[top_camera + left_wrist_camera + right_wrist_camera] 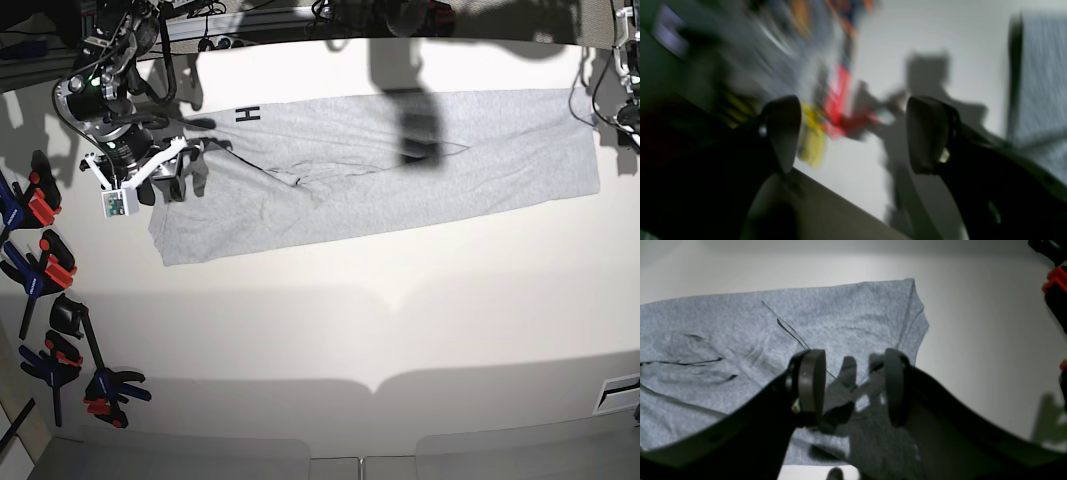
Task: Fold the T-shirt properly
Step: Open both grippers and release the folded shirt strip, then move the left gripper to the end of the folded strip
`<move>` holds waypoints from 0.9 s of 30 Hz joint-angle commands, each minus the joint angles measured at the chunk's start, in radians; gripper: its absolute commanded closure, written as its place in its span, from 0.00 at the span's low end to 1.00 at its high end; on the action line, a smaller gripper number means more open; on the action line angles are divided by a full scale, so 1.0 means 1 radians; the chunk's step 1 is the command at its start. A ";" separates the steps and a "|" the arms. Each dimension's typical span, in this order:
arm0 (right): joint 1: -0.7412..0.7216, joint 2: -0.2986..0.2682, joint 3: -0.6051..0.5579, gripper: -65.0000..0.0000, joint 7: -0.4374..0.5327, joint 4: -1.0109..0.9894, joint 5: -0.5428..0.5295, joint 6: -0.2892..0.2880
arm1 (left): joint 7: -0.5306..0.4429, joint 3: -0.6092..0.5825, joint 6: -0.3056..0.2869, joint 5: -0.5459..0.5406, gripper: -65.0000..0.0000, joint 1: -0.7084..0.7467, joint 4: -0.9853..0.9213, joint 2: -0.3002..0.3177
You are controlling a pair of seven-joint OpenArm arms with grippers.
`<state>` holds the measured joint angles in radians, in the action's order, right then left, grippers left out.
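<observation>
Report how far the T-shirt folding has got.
Done: the T-shirt lies on the white table as a long narrow band, apparently folded lengthwise. In hand: the right gripper hovers open over one end, holding nothing. The left gripper is open over the table, beside the shirt's edge; that view is blurred. Left: the crosswise folds into a compact stack.

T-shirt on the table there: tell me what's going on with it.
A two-armed robot is folding the grey T-shirt, which lies as a long, narrow band across the white table, a black letter showing near one end. The right gripper hovers open over that end, holding nothing. The left gripper is also open and empty, off beyond the shirt's other end; its view is blurred. Neither arm has cloth in hand.
</observation>
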<state>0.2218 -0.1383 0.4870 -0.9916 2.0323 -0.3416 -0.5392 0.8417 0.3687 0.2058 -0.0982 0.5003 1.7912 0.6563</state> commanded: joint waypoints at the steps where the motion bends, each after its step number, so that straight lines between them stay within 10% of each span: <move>1: -0.008 -0.008 0.004 0.59 0.032 0.021 -0.011 -0.008 | -0.018 0.012 0.005 -0.010 0.32 -0.019 -0.003 0.023; 7: -0.008 -0.009 0.004 0.59 0.046 0.021 -0.010 -0.015 | -0.005 0.012 -0.025 -0.159 0.32 -0.117 -0.036 0.022; 15: -0.008 -0.008 0.004 0.59 0.034 0.021 -0.011 -0.026 | -0.109 0.014 -0.269 -0.433 0.32 -0.246 -0.137 -0.002; 27: -0.008 -0.008 0.004 0.59 0.010 0.021 -0.010 -0.026 | 0.049 0.192 -0.644 -0.805 0.32 -0.304 -0.539 0.109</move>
<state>0.2218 -0.1379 0.4870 -1.0042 2.0323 -0.3412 -0.5575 0.9005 0.5549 -0.4252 -0.8761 0.2058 1.2346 0.7433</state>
